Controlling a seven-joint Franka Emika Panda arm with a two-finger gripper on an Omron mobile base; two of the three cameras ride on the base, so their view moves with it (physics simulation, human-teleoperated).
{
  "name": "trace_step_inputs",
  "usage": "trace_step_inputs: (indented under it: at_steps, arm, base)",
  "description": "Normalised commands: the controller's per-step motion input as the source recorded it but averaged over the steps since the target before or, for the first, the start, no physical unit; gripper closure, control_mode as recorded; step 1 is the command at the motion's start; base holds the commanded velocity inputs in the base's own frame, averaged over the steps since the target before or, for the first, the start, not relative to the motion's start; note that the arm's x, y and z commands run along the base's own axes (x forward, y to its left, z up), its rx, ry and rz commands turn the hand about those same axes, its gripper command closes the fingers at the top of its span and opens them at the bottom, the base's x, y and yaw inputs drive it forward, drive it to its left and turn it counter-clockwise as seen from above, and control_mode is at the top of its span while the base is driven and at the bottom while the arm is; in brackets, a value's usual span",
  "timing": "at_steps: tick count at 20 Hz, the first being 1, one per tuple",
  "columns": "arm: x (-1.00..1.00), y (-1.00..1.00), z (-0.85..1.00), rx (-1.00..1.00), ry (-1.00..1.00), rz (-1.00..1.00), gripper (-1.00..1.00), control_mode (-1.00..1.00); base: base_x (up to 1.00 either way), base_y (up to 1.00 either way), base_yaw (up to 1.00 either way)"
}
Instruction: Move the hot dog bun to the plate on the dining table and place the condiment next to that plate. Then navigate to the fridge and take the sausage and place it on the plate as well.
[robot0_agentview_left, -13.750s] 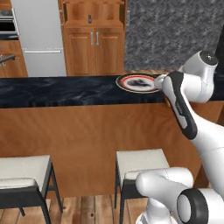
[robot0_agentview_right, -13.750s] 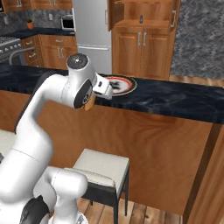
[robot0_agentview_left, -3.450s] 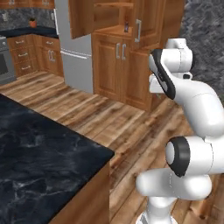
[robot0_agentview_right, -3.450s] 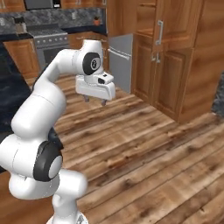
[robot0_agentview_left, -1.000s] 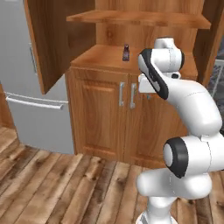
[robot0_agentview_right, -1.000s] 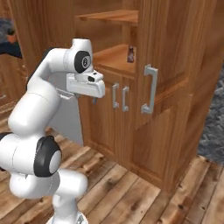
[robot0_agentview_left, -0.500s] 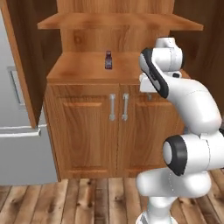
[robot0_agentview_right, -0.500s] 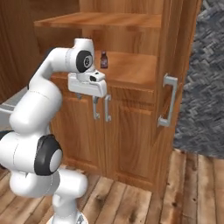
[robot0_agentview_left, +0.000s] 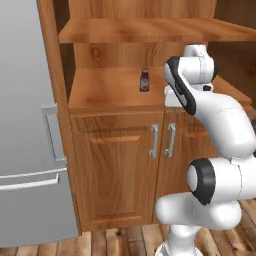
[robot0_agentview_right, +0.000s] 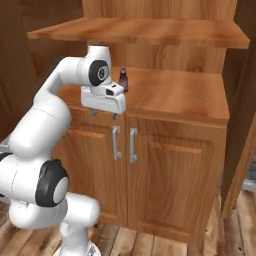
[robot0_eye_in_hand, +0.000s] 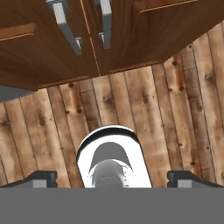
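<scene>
The condiment is a small dark red bottle that stands upright on the wooden counter inside an open cabinet niche. My gripper hangs in front of that counter's edge, pointing down at the floor, lower than the condiment and nearer to me. Its jaws are open and empty. In the hand view the gripper looks down on wood floor planks and the cabinet doors. The grey fridge stands shut at the left. The hot dog bun, the plate, the dining table and the sausage are out of view.
Two shut cabinet doors with grey handles sit under the counter. A wooden shelf runs above the bottle. A wooden side panel stands between the niche and the fridge. Wood plank floor lies below.
The base has swung around, so the whole scene has shifted: the cabinet niche with the bottle is now closer and the fridge fills the left. The gripper stays open.
</scene>
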Motion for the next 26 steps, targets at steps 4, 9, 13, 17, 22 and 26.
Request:
trace_step_inputs:
  at_steps: [4,9,13,17,22,26]
  arm:
    - [0.0,0.0,0.0,0.0,0.0,0.0,-1.0,1.0]
    - [0.0,0.0,0.0,0.0,0.0,0.0,-1.0,1.0]
    - [0.0,0.0,0.0,0.0,0.0,0.0,-1.0,1.0]
    - [-0.15,-0.02,-0.08,0.04,-0.08,0.07,-1.0,-1.0]
    - [-0.81,0.0,-0.52,0.06,-0.23,0.11,-1.0,-1.0]
    - [-0.67,-0.18,-0.22,0.08,-0.39,0.18,-1.0,-1.0]
  base:
    - [1.0,0.2,0.0]
    - [0.98,0.11,0.0]
    - [0.56,0.09,0.0]
    - [0.04,0.0,0.0]
    - [0.0,0.0,0.0]
    - [0.0,0.0,0.0]
